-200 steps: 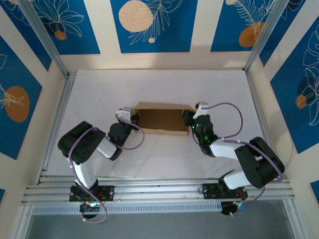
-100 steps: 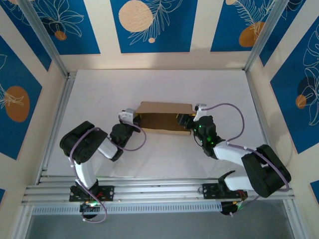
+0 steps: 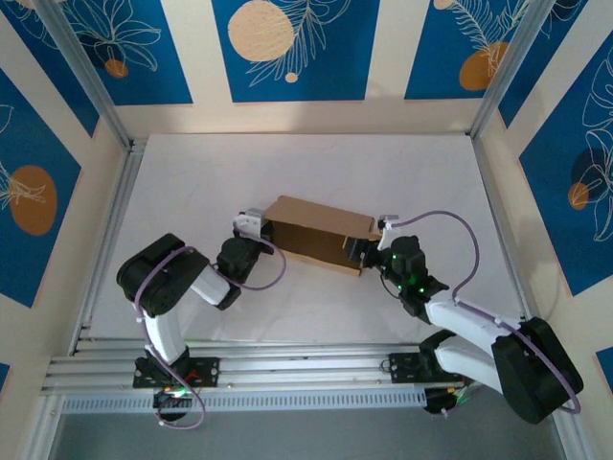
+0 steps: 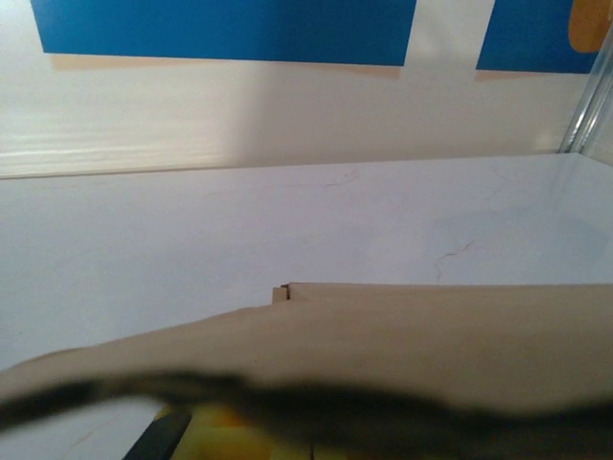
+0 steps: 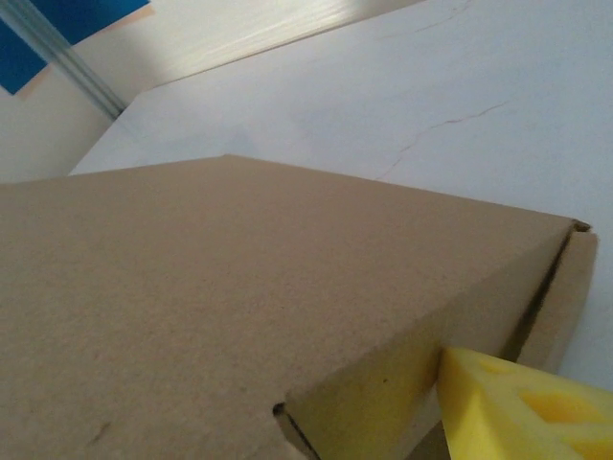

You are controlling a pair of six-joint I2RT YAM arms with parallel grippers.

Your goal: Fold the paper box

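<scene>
On white table [image 3: 192,172], paper box [image 3: 321,233], left gripper [image 3: 257,226] clenched on its end, right gripper [image 3: 367,251] unclear

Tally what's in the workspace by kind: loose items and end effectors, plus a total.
paper box: 1
end effectors: 2 (left end effector, right end effector)
Total: 3
</scene>
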